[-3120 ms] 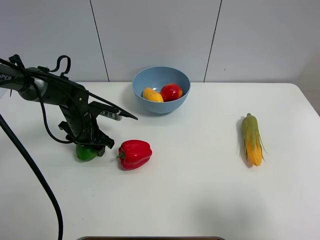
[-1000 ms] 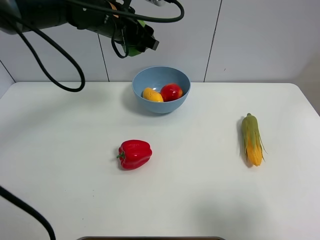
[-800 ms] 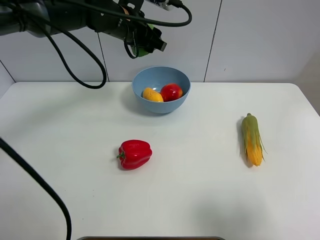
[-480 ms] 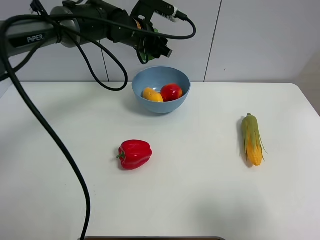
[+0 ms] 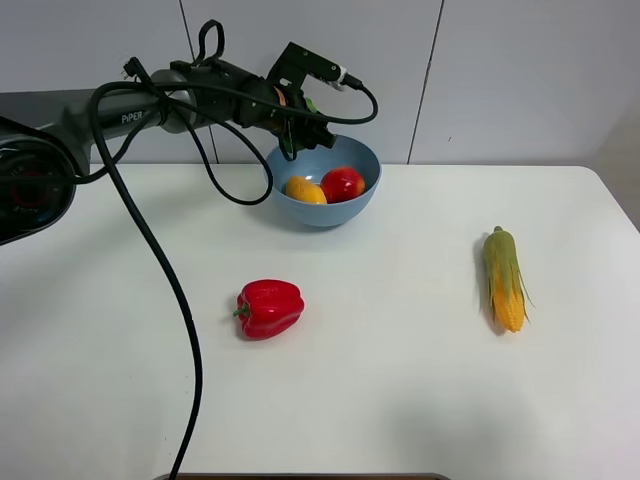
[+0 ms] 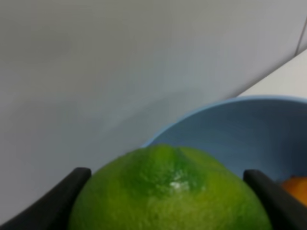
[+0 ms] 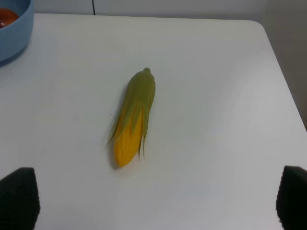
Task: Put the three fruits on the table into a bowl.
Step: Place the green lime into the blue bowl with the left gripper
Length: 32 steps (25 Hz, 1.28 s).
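Above the bowl's [image 5: 322,200] back-left rim, the left fingers [image 5: 300,125] grip the lime [image 6: 170,191]; right fingers [image 7: 29,196] spread wide, far off.

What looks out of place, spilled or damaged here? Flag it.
Nothing stands out. The mango and peach sit in the blue bowl, the left hand holds the lime by its rim, and the bell pepper and corn cob lie intact on the table.

Lime [image 6: 170,191] cut off by wrist view's edge; mango [image 6: 296,188] mostly hidden behind pincer finger [image 6: 276,196]; peach [image 7: 8,17] cropped.
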Tool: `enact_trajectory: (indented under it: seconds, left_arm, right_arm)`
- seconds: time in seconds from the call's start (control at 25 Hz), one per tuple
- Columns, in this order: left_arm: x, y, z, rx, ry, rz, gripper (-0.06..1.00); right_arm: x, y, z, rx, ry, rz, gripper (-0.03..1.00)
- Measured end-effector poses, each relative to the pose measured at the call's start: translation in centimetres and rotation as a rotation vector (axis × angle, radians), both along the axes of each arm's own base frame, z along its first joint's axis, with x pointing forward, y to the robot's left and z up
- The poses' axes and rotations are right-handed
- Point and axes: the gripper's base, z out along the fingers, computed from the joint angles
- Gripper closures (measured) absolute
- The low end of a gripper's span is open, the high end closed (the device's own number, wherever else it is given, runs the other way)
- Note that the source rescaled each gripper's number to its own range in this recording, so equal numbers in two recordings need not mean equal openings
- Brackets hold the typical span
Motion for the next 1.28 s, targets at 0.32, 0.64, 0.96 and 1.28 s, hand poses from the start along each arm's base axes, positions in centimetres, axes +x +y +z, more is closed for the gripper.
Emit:
enact_trajectory:
  seconds: [0.32, 0.64, 0.96, 1.28]
  left_arm:
    - [0.2, -0.4, -3.2, -0.019, 0.061, 0.014, 0.92]
    - [-0.4, -1.6, -3.8, -0.055, 0.087, 0.009, 0.92]
    - [-0.4, -1.6, -3.8, -0.055, 0.087, 0.008, 0.92]
    - [-0.4, -1.6, -3.8, -0.055, 0.086, 0.008, 0.58]
  right_arm:
    - [0.0, 0.0, 0.0, 0.0, -0.001, 0.0, -0.03]
    - [0.0, 0.0, 0.0, 0.0, -0.001, 0.0, -0.03]
    - [0.0, 0.0, 0.0, 0.0, -0.001, 0.0, -0.03]
    - [0.0, 0.0, 0.0, 0.0, -0.001, 0.0, -0.03]
